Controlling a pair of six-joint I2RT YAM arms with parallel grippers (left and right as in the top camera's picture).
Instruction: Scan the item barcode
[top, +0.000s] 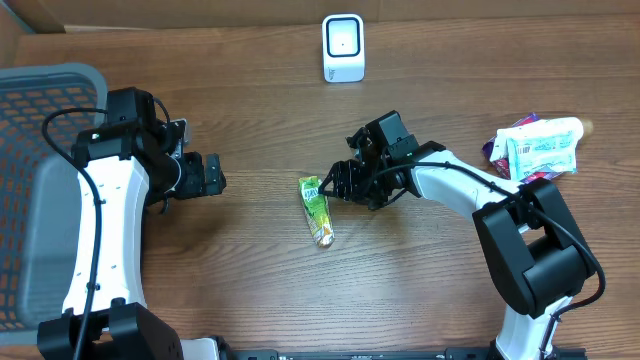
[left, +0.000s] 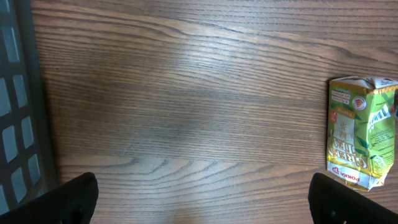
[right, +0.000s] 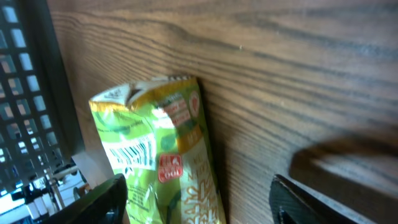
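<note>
Green tea packet (top: 317, 210): flat, desk (top: 250, 90) centre, unheld.
Right end effector (top: 336, 184): spread, at its one o'clock.
Left end effector (top: 212, 172): spread, empty, nine o'clock.
Scanner (top: 343, 47): twelve o'clock, well apart; scan not done.

You will find the sachet (top: 317, 211) lying flat on the table (top: 260, 120), near its middle. The scanner (top: 343, 47) stands behind it, at the far edge. The basket (top: 50, 90) sits at the left side. A pile of packages (top: 538, 145) lies at the right side. The right pincer (top: 335, 182) is just right of the sachet's far end; the left pincer (top: 213, 173) is well apart to its left.
</note>
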